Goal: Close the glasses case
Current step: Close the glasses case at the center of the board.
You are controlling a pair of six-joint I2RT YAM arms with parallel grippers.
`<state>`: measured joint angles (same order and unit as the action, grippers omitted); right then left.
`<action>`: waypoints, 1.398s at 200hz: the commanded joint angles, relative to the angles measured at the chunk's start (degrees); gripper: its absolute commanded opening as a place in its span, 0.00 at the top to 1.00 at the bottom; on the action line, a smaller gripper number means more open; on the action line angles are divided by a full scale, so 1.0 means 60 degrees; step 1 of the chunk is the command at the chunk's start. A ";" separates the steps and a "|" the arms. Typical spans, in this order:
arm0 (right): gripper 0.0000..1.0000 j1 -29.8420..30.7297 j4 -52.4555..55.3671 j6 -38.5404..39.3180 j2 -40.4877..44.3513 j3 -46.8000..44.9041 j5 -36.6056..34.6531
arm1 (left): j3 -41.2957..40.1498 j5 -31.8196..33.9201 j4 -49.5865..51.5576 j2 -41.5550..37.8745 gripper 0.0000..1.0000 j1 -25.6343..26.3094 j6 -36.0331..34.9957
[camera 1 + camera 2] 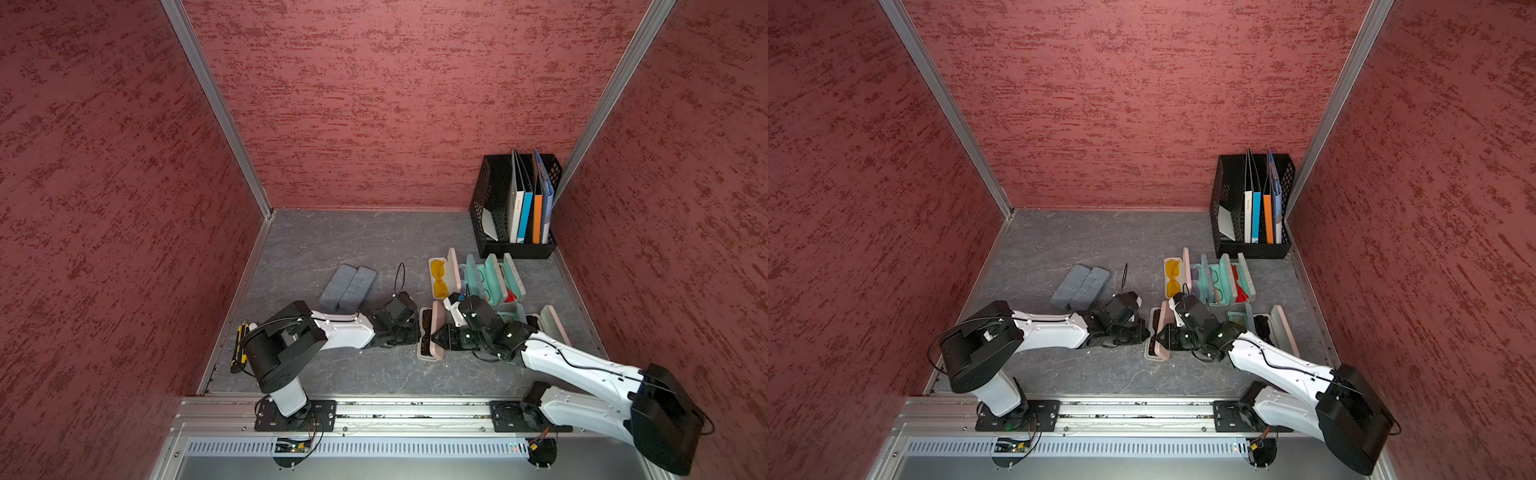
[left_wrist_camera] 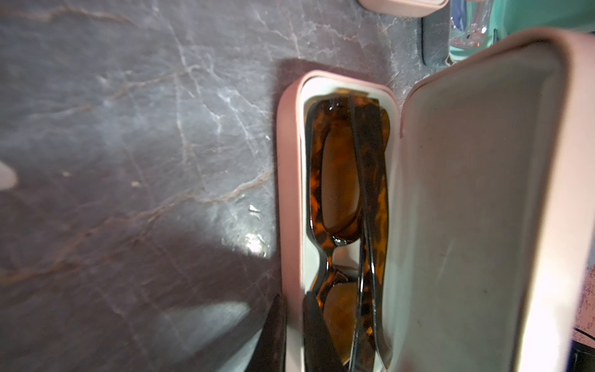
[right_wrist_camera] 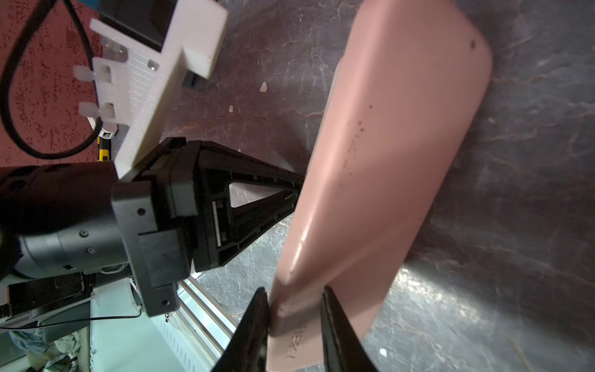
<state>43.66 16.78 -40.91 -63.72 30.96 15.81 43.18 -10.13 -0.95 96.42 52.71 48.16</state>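
At six o'clock on table (image 1: 365,374): my left gripper (image 2: 294,335) pinched case base (image 2: 289,193) steady; right gripper (image 3: 296,322) clamped lid (image 3: 386,145), ready to fold.

Both top views are bright, evenly and softly lit, with only faint shadows under the arms (image 1: 345,332) on the grey tabletop (image 1: 332,249) and red walls (image 1: 374,104) with straight edges and seams. In both wrist views the light is harsher: white glare patches on the tabletop beside deep shadow, and the pink case (image 2: 467,209) so close that its near parts blur
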 commanded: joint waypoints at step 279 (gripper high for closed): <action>0.73 -0.0040 -0.0824 0.0140 -0.0804 -0.0099 0.0363 | -0.0085 0.0044 -0.0603 0.0129 0.90 0.0287 0.0145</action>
<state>43.66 12.36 -40.47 -67.07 30.96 18.04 43.07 -8.64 -0.97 96.31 53.34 48.62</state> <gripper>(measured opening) 0.269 0.103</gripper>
